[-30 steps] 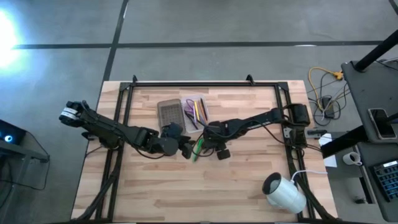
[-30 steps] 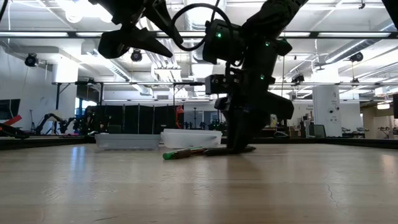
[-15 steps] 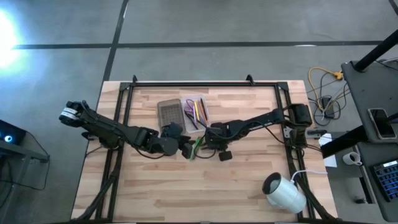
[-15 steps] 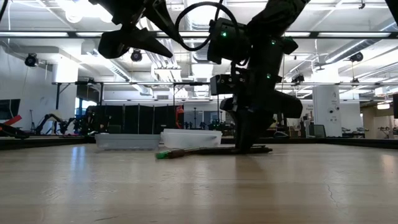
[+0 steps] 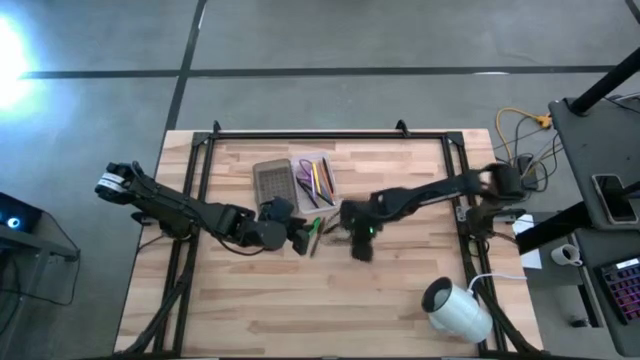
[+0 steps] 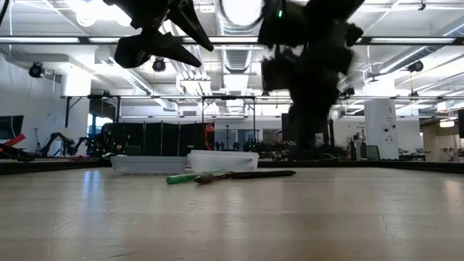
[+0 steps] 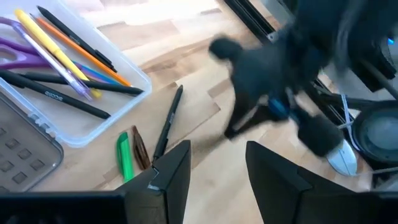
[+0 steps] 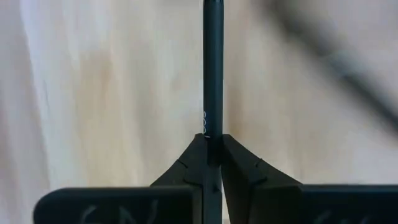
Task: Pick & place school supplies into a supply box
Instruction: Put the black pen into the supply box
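Right tool (image 8: 212, 155) pinching a dark pen (image 8: 212, 68) above the worktop (image 5: 400, 300), left tool (image 7: 217, 168) spread above a green marker (image 7: 124, 157) and black pen (image 7: 168, 122) lying beside the clear tray (image 7: 134, 87) of pens

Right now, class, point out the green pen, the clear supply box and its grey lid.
green pen (image 7: 124, 156), left wrist view, middle of its barrel
supply box (image 7: 142, 80), left wrist view, its clear rim
grey lid (image 5: 271, 182), high view, centre of its textured top
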`<action>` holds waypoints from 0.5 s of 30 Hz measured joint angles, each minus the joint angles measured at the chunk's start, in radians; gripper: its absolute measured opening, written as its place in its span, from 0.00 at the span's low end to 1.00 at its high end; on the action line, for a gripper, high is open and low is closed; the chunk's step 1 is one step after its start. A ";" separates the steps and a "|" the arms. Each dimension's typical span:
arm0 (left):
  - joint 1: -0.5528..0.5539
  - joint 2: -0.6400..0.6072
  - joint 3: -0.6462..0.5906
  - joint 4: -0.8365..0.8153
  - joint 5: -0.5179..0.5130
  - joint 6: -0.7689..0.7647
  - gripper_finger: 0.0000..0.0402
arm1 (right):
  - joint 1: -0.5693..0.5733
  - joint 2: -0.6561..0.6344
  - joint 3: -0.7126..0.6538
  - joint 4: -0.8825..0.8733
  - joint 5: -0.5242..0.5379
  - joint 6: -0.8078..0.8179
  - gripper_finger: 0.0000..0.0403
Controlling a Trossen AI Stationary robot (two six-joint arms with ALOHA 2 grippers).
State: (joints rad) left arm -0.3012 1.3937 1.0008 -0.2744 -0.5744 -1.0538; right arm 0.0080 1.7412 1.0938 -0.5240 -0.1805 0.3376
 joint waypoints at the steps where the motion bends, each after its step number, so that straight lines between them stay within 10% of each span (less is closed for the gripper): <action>1: -0.002 0.000 0.000 0.000 -0.010 0.000 0.35 | -0.017 -0.025 -0.019 0.048 0.019 0.080 0.04; 8: -0.034 0.000 0.000 -0.007 -0.030 0.007 0.35 | -0.163 -0.147 -0.158 0.453 0.134 0.578 0.06; 15: -0.071 -0.001 0.000 -0.007 -0.032 0.022 0.35 | -0.299 -0.048 -0.145 0.618 0.045 0.744 0.07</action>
State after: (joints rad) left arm -0.3718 1.3930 1.0008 -0.2813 -0.6063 -1.0317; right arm -0.2908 1.6930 0.9492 0.0938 -0.1351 1.0821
